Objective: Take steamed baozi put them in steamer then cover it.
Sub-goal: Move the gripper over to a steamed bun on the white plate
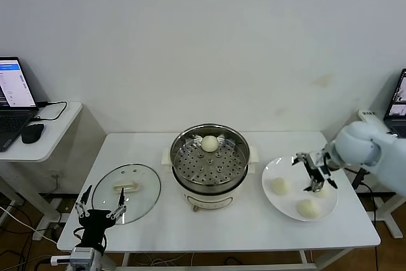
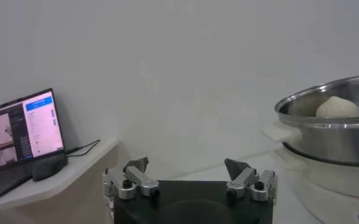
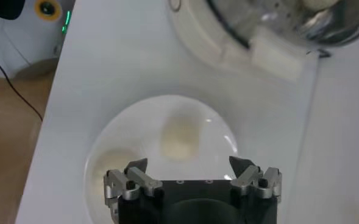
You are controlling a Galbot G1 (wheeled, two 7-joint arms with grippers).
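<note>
We see the right gripper [image 1: 315, 172] spread wide over the flat white plate [image 1: 274, 196] of smooth round baozi [image 1: 308, 207] | left gripper [image 1: 100, 202] open by the glass cover [image 1: 143, 188] | shiny perforated steamer [image 1: 190, 171] holding one bun [image 1: 210, 143] | laptop [image 1: 14, 99] beyond.

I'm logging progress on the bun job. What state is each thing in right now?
Steamer: uncovered, one bun on its tray.
Lid: flat on the table, left of the steamer.
Plate: holds three buns; one, one, one under the right gripper.
Right gripper: open, over the plate, empty.
Left gripper: open, empty, at the table's front edge by the lid.
Laptop: screen on.
</note>
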